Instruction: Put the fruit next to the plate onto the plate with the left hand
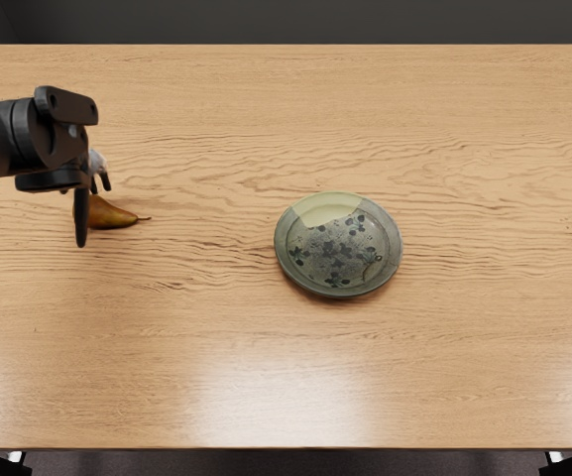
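Brown-orange and teardrop-shaped, the small fruit with a thin stem (110,214) is seen lying on the light wooden tabletop (266,377) at the left of the frame. It is well apart from the round grey-green ceramic plate with a dark floral pattern (393,248), which sits just right of centre. The fruit's left end is covered by the dark left hand (77,186), whose arm enters from the left edge. Whether the hand is apart or clamped on the fruit cannot be told.

If only that covered end is gripped, the rounded fruit could be pivoted out or rolled away. A long carry across bare wood is required, so a loose hold could cause a drop short of the rim. Nothing is held by the plate. The right hand is not shown.
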{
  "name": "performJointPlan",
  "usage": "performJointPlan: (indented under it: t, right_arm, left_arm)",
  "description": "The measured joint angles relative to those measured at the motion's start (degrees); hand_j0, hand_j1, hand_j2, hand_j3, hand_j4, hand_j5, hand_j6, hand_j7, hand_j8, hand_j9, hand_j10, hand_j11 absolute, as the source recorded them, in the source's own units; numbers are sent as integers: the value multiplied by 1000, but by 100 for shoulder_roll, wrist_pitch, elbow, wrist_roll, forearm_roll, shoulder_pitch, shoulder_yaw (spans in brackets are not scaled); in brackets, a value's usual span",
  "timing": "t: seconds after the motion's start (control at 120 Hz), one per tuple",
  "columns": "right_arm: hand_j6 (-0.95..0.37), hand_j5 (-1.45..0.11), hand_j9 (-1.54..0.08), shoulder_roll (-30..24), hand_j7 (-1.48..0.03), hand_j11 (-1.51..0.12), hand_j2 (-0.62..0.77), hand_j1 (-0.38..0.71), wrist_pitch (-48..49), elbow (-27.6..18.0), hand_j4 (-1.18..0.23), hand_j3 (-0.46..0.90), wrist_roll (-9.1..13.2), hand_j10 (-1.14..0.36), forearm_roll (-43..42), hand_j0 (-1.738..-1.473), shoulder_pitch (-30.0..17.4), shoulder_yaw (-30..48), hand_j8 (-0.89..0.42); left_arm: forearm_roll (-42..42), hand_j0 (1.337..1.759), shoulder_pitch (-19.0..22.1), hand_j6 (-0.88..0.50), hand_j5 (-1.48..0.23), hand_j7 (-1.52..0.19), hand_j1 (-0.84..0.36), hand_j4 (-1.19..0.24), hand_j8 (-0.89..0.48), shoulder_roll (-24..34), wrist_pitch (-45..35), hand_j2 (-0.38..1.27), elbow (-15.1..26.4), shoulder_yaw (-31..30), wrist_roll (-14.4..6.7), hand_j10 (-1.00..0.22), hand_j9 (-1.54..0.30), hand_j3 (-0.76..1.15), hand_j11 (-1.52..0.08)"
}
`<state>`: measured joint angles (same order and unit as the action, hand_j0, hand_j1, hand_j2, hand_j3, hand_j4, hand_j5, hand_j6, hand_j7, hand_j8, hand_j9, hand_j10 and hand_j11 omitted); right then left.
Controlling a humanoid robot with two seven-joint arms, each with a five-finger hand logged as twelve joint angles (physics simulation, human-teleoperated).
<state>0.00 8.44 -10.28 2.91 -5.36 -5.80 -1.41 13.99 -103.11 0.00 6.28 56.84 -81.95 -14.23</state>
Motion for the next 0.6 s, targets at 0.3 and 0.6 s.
performJointPlan:
  t: [0.3,0.6]
  right_arm:
    - [-15,-20,-20,0,-20,-20,-3,-331,0,0,-15,0,0,-15,0,-1658,0,0,-15]
    - [-15,-20,-20,0,-20,-20,-3,-331,0,0,-15,0,1,-15,0,-1658,0,0,-15]
  left_arm:
    - [42,1658,130,-245,-317,-317,57,-244,-245,0,-400,49,-26,-35,6,-244,-317,0,-317]
    - [76,1658,211,-254,-329,-329,46,-254,-254,0,-618,51,-36,8,8,-254,-329,0,-329]
